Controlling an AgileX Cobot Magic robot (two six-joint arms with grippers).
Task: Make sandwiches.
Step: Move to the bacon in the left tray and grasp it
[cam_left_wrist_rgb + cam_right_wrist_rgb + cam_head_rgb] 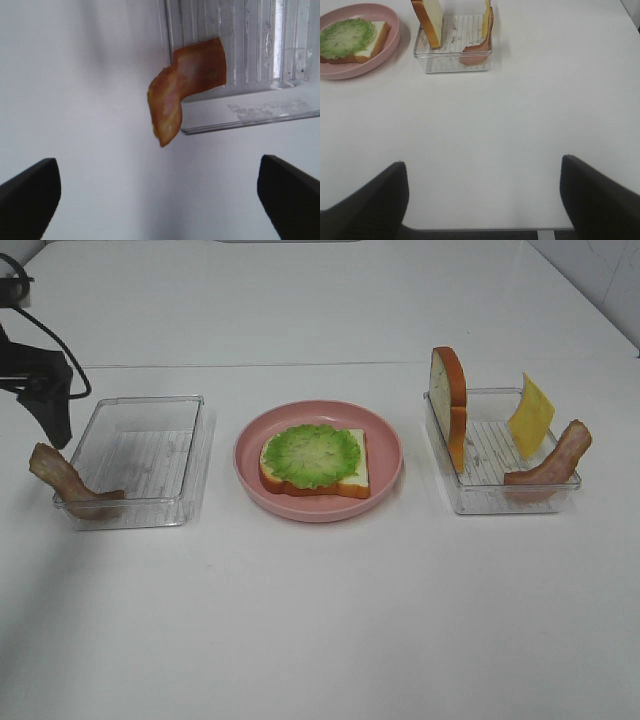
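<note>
A bread slice [352, 472] topped with ruffled green lettuce [312, 454] lies on the pink plate [385, 445]. One bacon strip [62, 480] hangs over the left front corner of the left clear tray [140, 455]. My left gripper [58, 425] hovers open just in front of that strip; in the left wrist view the bacon [187, 85] lies ahead of the gripper [160, 200], whose fingers hold nothing. The right tray [500, 495] holds an upright bread slice [450, 405], a cheese square [531, 416] and a second bacon strip [555, 462]. My right gripper [482, 200] is open, well short of that tray [452, 62].
Everything stands on a white table. The plate [395, 30] with the lettuce-topped bread [350, 37] sits between the two trays. A dark cable runs along the left arm at the far left. The table's near edge shows under the right gripper.
</note>
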